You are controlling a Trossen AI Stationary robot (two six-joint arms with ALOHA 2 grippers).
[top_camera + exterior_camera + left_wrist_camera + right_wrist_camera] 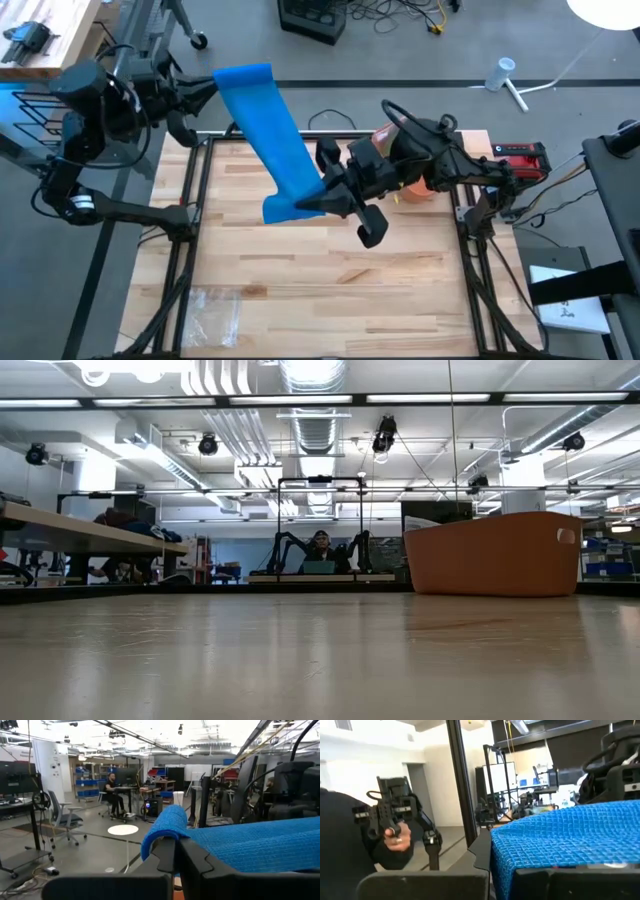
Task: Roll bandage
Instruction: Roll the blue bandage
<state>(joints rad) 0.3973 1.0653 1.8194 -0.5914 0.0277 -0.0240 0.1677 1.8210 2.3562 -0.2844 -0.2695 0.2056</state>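
One long blue woven bandage strip [268,135] hangs stretched across the upper middle of the high view, well above the wooden table [330,290]. Left gripper [212,88] pinches its upper end, right gripper [318,196] clamps the lower end. Orange plastic bin [415,188] sits right behind.

Woven cloth, wood and plastic

The blue bandage [270,130] is a cloth with an open, rough weave and matt look. The counter [330,270] is light wood with a smooth, slightly glossy finish. The orange bin [495,555] looks like smooth matt plastic.
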